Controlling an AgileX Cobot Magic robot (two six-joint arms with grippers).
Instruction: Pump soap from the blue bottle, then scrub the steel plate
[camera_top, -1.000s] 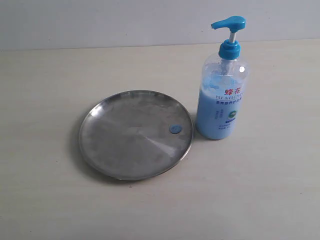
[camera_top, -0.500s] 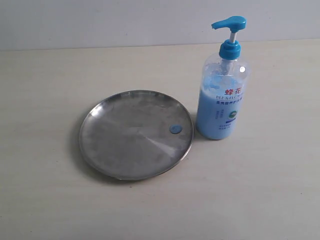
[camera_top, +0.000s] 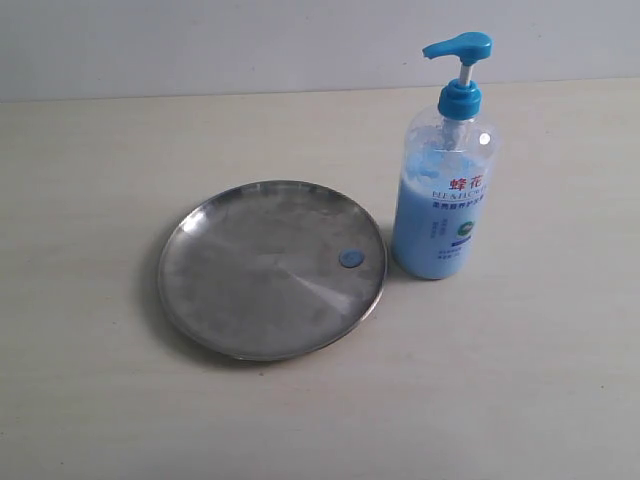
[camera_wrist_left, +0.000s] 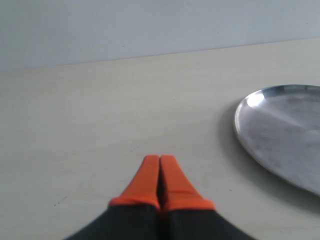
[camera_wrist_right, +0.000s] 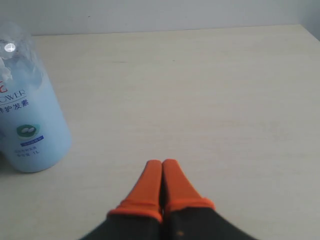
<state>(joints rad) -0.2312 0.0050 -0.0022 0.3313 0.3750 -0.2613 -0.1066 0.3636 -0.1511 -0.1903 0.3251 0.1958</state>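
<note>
The steel plate (camera_top: 272, 268) lies flat on the table, with a small round blob of blue soap (camera_top: 350, 258) near its right rim. Just right of it stands the blue bottle (camera_top: 444, 195), upright, its bright blue pump head pointing left. Neither gripper appears in the exterior view. In the left wrist view my left gripper (camera_wrist_left: 159, 159) is shut, orange fingertips pressed together with nothing between them, and part of the plate (camera_wrist_left: 280, 130) lies off to one side. My right gripper (camera_wrist_right: 162, 163) is shut and empty too, with the bottle (camera_wrist_right: 30, 125) standing apart from it.
A pale wooden table (camera_top: 120, 140) carries everything and runs back to a plain light wall (camera_top: 200, 40). The table's far corner shows in the right wrist view.
</note>
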